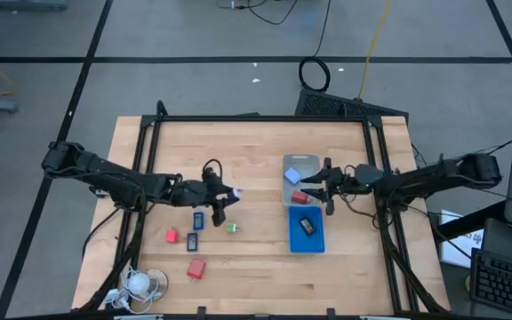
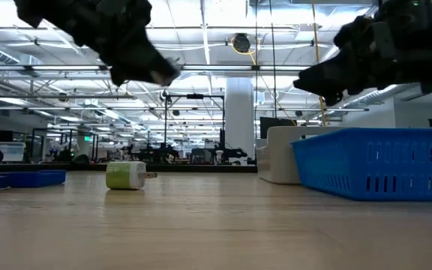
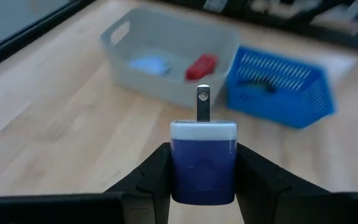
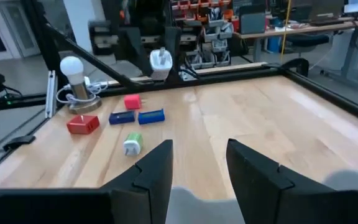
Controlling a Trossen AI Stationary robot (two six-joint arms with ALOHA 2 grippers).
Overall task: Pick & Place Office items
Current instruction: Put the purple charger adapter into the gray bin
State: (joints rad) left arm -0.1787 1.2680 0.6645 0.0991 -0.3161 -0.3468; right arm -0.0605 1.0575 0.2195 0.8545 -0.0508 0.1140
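your left gripper (image 3: 202,171) has its fingers clamped on a blue plug (image 3: 202,163) with a white face, prongs pointing ahead toward the trays. from above, that gripper (image 1: 220,197) hangs over mid-table, well left of the grey tray (image 1: 301,164) and the blue tray (image 1: 307,238). judging from this, the step in hand is the carry to a tray: keep the plug level, travel right with enough height to clear the near wall, centre over the open floor, then let go low so it doesn't bounce. the grey tray already holds a light-blue cube (image 1: 292,176) and a red block (image 1: 300,196); the blue tray holds a dark piece (image 1: 307,226). the right gripper (image 1: 328,188) sits over the right part of the grey tray with its fingers apart and nothing between them, so mind the crowding there; you may want it clear first. left on the wood are a green bit (image 1: 232,228), two dark blue pieces (image 1: 198,219) (image 1: 193,241) and two red blocks (image 1: 172,236) (image 1: 196,268), with a white coiled thing (image 1: 140,283) at the front-left corner. the table (image 1: 256,276) is pale butcher-block wood, black-framed; beyond it a big open workshop with ceiling lights and benches.
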